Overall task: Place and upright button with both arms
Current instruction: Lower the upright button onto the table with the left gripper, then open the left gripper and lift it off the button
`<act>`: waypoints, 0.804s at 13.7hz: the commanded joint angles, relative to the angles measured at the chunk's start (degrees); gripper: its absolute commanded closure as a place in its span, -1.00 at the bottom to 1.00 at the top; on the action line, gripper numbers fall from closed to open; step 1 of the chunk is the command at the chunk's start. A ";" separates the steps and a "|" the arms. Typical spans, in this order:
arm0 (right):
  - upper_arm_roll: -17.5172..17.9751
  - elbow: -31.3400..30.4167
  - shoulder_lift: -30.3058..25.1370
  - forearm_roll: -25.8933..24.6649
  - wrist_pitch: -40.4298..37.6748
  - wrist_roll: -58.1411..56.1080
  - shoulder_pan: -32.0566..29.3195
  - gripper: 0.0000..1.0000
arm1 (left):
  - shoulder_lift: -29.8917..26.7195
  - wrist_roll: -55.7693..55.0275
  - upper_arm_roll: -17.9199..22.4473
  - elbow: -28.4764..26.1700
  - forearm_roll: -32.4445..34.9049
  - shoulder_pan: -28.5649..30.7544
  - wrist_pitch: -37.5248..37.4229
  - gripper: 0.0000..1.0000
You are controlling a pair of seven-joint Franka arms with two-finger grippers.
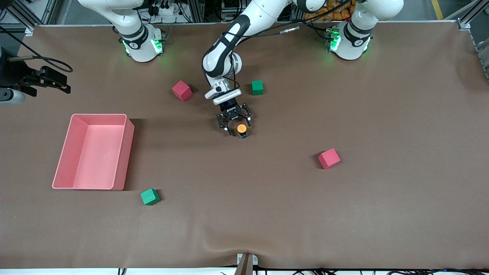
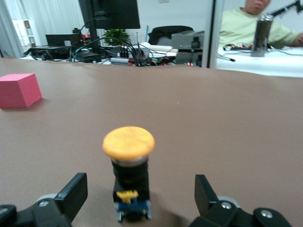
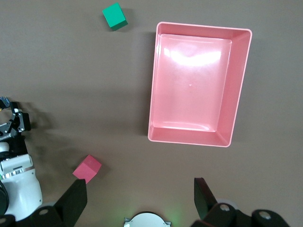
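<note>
The button [image 1: 242, 129] stands upright on the brown table, orange cap up, black-blue body below. My left gripper [image 1: 237, 127] is low around it and open. In the left wrist view the button [image 2: 129, 142] stands free between the two fingers [image 2: 75, 191], with a gap on each side. My right gripper [image 3: 138, 198] is open and empty, waiting high over the right arm's end of the table, above the pink bin [image 3: 154, 85]. It shows at the edge of the front view [image 1: 65, 84].
The pink bin [image 1: 129, 152] sits toward the right arm's end. A pink cube [image 1: 182, 90] and a green cube [image 1: 257, 87] lie farther from the front camera than the button. Another pink cube [image 1: 329, 158] and green cube [image 1: 149, 196] lie nearer.
</note>
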 commanded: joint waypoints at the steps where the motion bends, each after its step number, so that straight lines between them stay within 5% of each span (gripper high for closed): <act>1: 0.18 0.64 -0.21 0.36 -0.89 0.20 -0.25 -1.00 | -4.12 4.49 -1.69 -0.23 -0.83 -0.31 -1.23 -1.00; 11: 0.27 0.73 -0.21 0.36 -0.89 0.20 -0.17 -1.00 | -21.16 27.86 -2.57 -1.81 -18.67 3.90 -5.10 -1.00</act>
